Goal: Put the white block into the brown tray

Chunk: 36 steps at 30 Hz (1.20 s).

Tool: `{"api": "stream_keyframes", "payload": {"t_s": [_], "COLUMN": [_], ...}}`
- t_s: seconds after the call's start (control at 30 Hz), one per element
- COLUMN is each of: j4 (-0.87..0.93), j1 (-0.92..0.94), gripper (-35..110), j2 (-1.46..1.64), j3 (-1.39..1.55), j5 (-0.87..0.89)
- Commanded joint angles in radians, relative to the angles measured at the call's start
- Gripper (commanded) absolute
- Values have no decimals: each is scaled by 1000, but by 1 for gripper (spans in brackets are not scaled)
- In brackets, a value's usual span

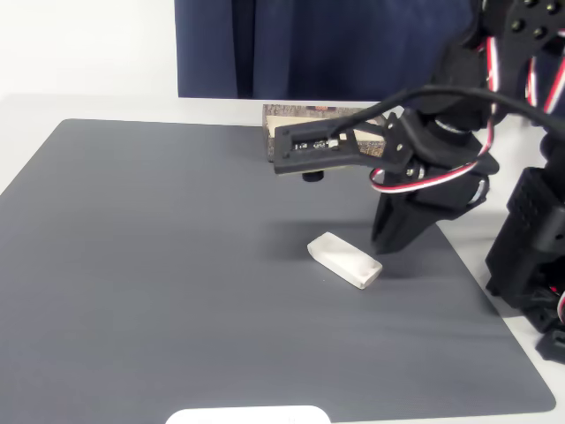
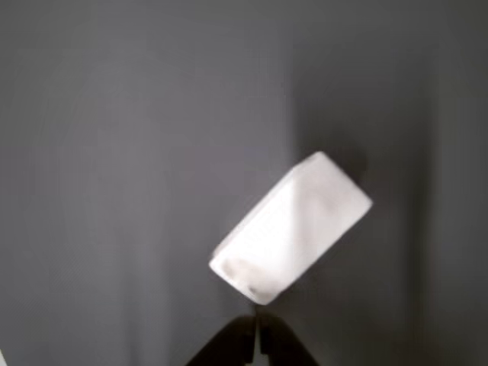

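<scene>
One small white block [image 1: 344,261] with round corners lies flat on the smooth grey mat [image 1: 177,265]. Just beside it, the black gripper [image 2: 258,343] points down, its fingers pressed together on nothing. Farther back, the arm hides most of the brown tray [image 1: 305,112].

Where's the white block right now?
In the fixed view the white block lies flat on the grey mat, right of centre, just left of the gripper and nearer the camera than the brown tray.

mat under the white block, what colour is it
Plain dark grey mat, with no pattern, clearest in the fixed view; the white block lies on it.
</scene>
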Motion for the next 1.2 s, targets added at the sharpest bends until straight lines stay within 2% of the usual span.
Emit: {"api": "stream_keyframes", "payload": {"t_s": [0.0, 0.17, 0.4, 0.67, 0.97, 1.17], "j4": [-20, -46, -48, -3, -3, 0], "j1": [23, 55, 64, 78, 130, 127], "gripper": [0, 0, 0, 0, 0, 0], "j2": [-23, -34, -41, -57, -69, -112], "j3": [-58, -77, -92, -104, -124, -166], "j5": [-5, 37, 393, 689, 726, 851]}}
